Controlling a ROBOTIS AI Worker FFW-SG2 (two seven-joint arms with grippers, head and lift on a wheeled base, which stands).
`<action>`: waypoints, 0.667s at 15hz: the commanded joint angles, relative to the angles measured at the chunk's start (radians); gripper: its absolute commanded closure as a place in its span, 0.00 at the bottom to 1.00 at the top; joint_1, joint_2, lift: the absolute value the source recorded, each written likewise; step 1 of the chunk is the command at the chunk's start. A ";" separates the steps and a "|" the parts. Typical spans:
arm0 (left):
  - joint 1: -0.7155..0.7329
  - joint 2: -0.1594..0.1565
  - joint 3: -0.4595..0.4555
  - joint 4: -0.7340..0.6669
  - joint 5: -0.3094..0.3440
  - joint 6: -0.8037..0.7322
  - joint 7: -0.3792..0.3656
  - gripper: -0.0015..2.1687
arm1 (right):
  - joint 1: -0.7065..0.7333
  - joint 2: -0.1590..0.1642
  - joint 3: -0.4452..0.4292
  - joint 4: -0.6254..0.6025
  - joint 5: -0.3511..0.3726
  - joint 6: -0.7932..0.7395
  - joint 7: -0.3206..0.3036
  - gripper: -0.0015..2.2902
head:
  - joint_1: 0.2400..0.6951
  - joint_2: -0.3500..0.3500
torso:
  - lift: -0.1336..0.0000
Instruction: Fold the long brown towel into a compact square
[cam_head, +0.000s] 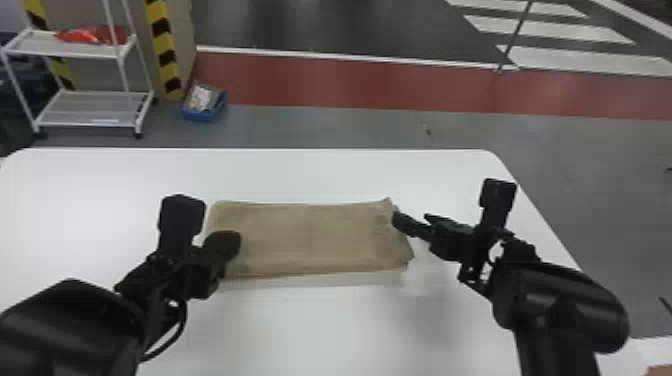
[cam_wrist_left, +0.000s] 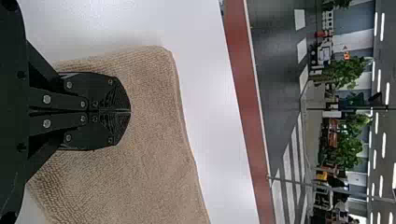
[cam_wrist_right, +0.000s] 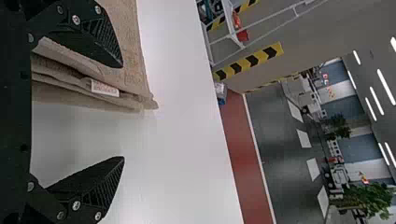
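Note:
The brown towel lies folded in a flat rectangle on the white table, its long side running left to right. At its left end is my left gripper; in the left wrist view the left gripper has its fingers together over the towel. My right gripper is at the towel's right end. In the right wrist view the right gripper is wide open, one finger over the layered towel edge, the other beyond it above the table. A small white label sticks out between the layers.
The white table extends around the towel on all sides. Beyond its far edge stand a white shelf cart and a blue bin on the floor.

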 joint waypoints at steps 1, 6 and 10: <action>0.000 -0.005 -0.001 0.007 0.002 0.002 -0.001 0.80 | -0.037 0.001 0.003 0.022 0.035 0.064 0.049 0.12 | 1.00 0.31 | 0.08; -0.011 -0.007 0.000 0.019 0.003 0.002 -0.001 0.80 | -0.051 0.001 0.027 0.012 0.082 0.153 0.075 0.18 | 1.00 0.33 | 0.08; -0.012 -0.005 0.005 0.018 0.005 0.042 -0.001 0.80 | -0.080 0.001 0.046 0.013 0.096 0.214 0.115 0.40 | 1.00 0.34 | 0.08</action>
